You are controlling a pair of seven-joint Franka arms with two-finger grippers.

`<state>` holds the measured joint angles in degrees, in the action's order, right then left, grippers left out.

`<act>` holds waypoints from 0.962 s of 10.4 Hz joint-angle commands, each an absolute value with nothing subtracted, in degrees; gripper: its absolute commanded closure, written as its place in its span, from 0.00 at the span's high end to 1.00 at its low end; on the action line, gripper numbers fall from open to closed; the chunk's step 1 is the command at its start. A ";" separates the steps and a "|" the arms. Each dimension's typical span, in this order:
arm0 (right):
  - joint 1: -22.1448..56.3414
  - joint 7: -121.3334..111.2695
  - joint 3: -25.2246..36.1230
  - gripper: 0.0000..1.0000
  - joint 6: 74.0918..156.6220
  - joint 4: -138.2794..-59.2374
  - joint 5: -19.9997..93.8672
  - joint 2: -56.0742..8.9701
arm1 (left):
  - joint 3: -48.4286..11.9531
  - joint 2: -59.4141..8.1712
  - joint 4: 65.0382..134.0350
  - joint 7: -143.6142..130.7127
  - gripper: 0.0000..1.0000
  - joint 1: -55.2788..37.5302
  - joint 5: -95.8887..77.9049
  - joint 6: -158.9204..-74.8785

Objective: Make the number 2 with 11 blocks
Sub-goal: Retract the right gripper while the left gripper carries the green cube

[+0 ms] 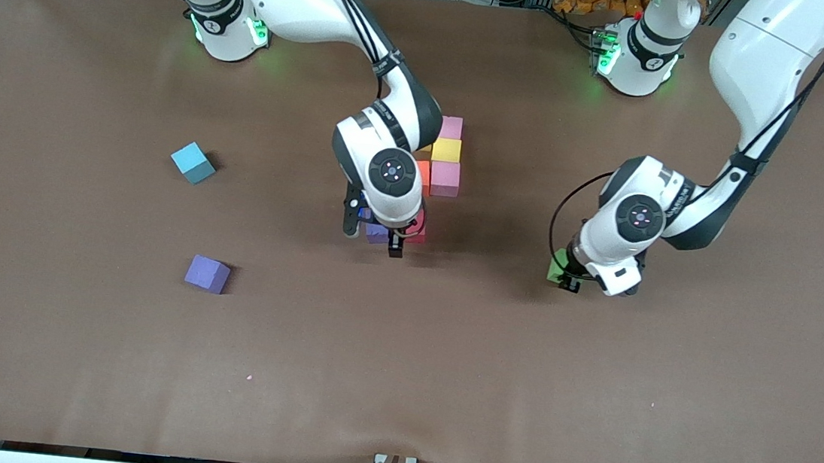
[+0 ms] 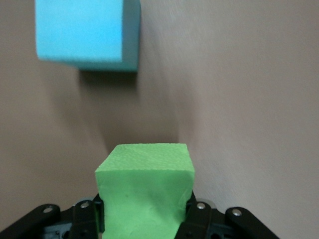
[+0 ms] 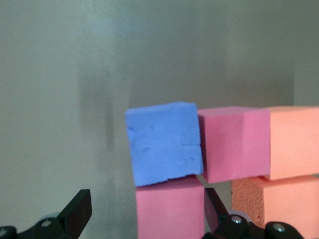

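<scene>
- While the left claw [image 1: 568,277] sits low toward the left arm's end of the desk [image 1: 442,386], it's clenched on the green cube [image 2: 144,194].
- Light-blue cube [image 2: 84,32] lies near that green one in the left wrist view.
- Right claw [image 1: 373,239] hovers released, fingers spread, at the 6 o'clock end of the number 2 [image 1: 440,170], over its purple block [image 3: 164,142].
- Pink block [image 1: 451,127] tops the figure at 12 o'clock.
- Loose purple cube [image 1: 207,273] and another light-blue cube [image 1: 192,162] lie well apart, toward the right arm's end.
</scene>
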<state>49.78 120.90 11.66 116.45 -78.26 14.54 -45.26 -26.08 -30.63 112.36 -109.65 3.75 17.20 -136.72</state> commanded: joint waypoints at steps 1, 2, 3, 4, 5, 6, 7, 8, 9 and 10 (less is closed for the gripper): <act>47.21 111.76 13.43 1.00 112.95 -77.78 14.24 -43.51 | -26.10 -35.31 103.83 -116.52 0.51 -0.86 18.02 -130.98; 47.02 106.49 16.23 1.00 110.50 -77.87 14.24 -43.33 | -26.10 -36.38 101.62 -119.41 0.51 -3.05 17.41 -130.26; 46.93 101.04 20.09 1.00 109.43 -77.87 14.41 -43.07 | -26.10 -36.82 100.38 -121.71 0.51 -4.99 16.27 -130.25; 46.67 96.55 23.35 1.00 109.34 -77.87 14.50 -43.07 | -26.10 -37.00 99.68 -123.64 0.51 -6.31 15.13 -130.25; 45.45 92.41 25.47 1.00 109.51 -77.87 15.11 -43.07 | -26.10 -37.09 99.06 -125.75 0.51 -7.72 14.25 -130.25; 43.09 88.54 26.10 1.00 109.51 -77.87 15.12 -42.72 | -26.10 -37.35 98.36 -128.12 0.51 -9.04 13.02 -130.25; 40.37 85.03 26.10 1.00 109.42 -77.96 15.12 -42.19 | -26.10 -37.88 97.74 -130.67 0.51 -10.27 12.75 -130.25; 37.56 80.81 26.10 1.00 108.81 -78.05 15.12 -41.14 | -26.10 -38.58 97.39 -133.13 0.51 -11.41 12.74 -130.25; 34.22 75.73 26.10 1.00 107.42 -78.05 15.12 -39.91 | -26.02 -38.93 97.12 -135.59 0.51 -12.99 12.74 -130.25; 31.32 70.98 26.10 1.00 106.01 -78.05 15.12 -38.68 | -25.93 -39.46 96.95 -137.44 0.51 -14.49 12.83 -130.25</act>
